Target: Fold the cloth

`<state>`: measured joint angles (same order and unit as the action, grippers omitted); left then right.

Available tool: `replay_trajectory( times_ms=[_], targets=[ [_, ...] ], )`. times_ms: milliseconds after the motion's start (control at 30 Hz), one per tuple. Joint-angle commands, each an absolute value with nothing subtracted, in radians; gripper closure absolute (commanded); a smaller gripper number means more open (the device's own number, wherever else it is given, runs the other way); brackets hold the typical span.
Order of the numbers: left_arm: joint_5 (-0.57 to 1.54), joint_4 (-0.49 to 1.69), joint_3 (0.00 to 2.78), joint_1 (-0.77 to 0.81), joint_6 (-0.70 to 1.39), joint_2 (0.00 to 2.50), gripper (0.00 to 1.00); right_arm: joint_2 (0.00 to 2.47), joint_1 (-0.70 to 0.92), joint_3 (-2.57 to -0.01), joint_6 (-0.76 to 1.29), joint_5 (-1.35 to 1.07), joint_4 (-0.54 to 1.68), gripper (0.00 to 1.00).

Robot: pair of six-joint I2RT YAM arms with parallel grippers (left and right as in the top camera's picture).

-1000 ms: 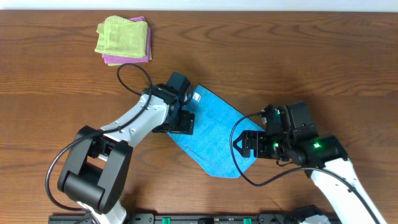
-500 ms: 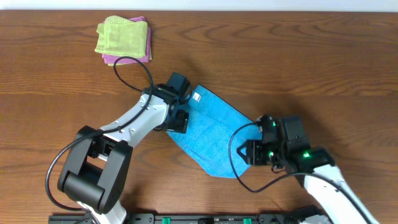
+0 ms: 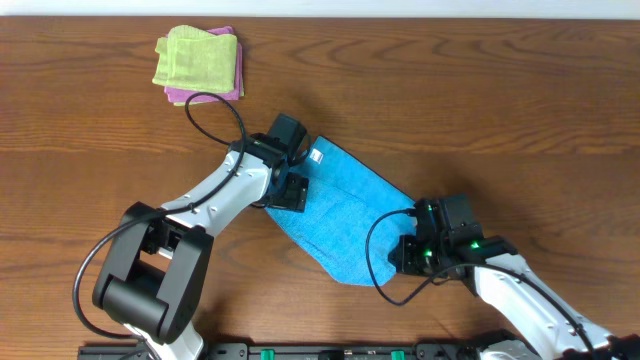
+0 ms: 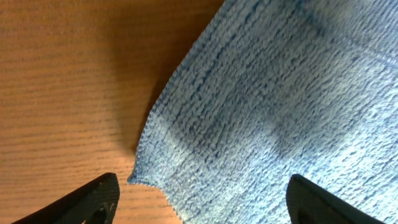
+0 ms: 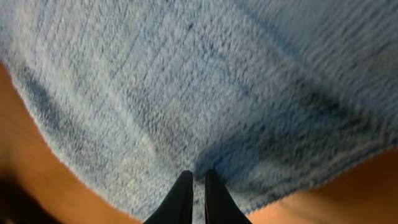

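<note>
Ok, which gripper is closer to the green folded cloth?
Left. The left gripper is at the blue cloth's left corner, below-right of the green folded cloth; the right gripper pinches the blue cloth's lower-right edge, farther off.

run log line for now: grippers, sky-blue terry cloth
left gripper: open over corner of sky-blue terry cloth | right gripper: shut on cloth edge

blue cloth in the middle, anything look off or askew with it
Nothing damaged or spilled. The cloth lies flat but diagonal to the table edges, white tag showing at its top corner; it puckers slightly where the right gripper pinches its edge.
</note>
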<state>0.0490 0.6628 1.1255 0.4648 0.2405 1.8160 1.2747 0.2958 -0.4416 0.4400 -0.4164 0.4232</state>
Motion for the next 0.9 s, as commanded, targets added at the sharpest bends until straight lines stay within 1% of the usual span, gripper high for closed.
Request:
replay_trajectory(
  times_ms=[0,133,333,633,667,700,733,767,800,867],
  targets=[
    [0.085,0.635,1.143,0.459,0.251,1.823,0.1,1.292,0.289,-0.435,0.435,-0.361,0.397,0.92],
    [0.162,0.588,1.143,0.459,0.251,1.823,0.1,1.318,0.289,-0.435,0.376,-0.295,0.346,0.92],
    [0.166,0.577,1.143,0.459,0.25,1.823,0.06,1.376,0.289,-0.435,0.293,-0.282,0.234,0.91],
    [0.165,0.654,1.132,0.46,0.247,1.827,0.06,1.406,0.288,-0.438,0.291,-0.208,0.209,0.91],
    [0.165,0.658,1.123,0.46,0.246,1.827,0.12,1.406,0.287,-0.438,0.291,-0.205,0.208,0.91],
    [0.165,0.657,1.113,0.459,0.246,1.827,0.25,1.406,0.287,-0.439,0.291,-0.206,0.209,0.91],
    [0.159,0.652,1.103,0.459,0.247,1.827,0.25,1.406,0.287,-0.439,0.291,-0.206,0.209,0.91],
    [0.153,0.647,1.096,0.459,0.247,1.827,0.21,1.406,0.287,-0.439,0.291,-0.206,0.209,0.91],
    [0.15,0.64,1.092,0.459,0.247,1.827,0.2,1.406,0.287,-0.439,0.291,-0.206,0.209,0.91],
    [0.15,0.619,1.089,0.459,0.247,1.827,0.3,1.406,0.287,-0.439,0.291,-0.206,0.209,0.91]
  ],
)
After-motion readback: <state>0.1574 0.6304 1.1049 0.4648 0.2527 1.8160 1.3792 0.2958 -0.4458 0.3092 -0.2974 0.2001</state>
